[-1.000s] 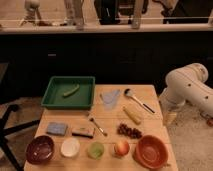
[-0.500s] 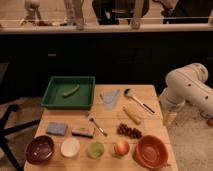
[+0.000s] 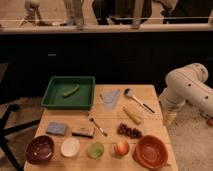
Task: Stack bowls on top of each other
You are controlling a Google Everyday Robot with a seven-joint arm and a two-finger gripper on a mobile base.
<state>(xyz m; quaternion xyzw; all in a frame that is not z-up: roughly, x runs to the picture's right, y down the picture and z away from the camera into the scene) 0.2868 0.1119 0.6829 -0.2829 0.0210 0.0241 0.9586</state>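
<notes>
A wooden table (image 3: 107, 116) carries a green tray (image 3: 82, 97) at back left, a spoon (image 3: 138, 100) and grapes (image 3: 130, 131) at right. Along its front stand a maroon bowl (image 3: 40, 149), white bowl (image 3: 70, 147), green cup (image 3: 95, 149), apple (image 3: 121, 148) and orange-red bowl (image 3: 151, 151); the gripper (image 3: 170, 118) hangs beside its right edge.

dim warm light on table (image 3: 150, 95) and end effector (image 3: 171, 118) beside its right edge.

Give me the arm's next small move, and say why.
Probably swing the gripper, right of the table, toward the maroon bowl at front left; it looks smaller than the orange bowl at front right, so it should nest inside.
</notes>
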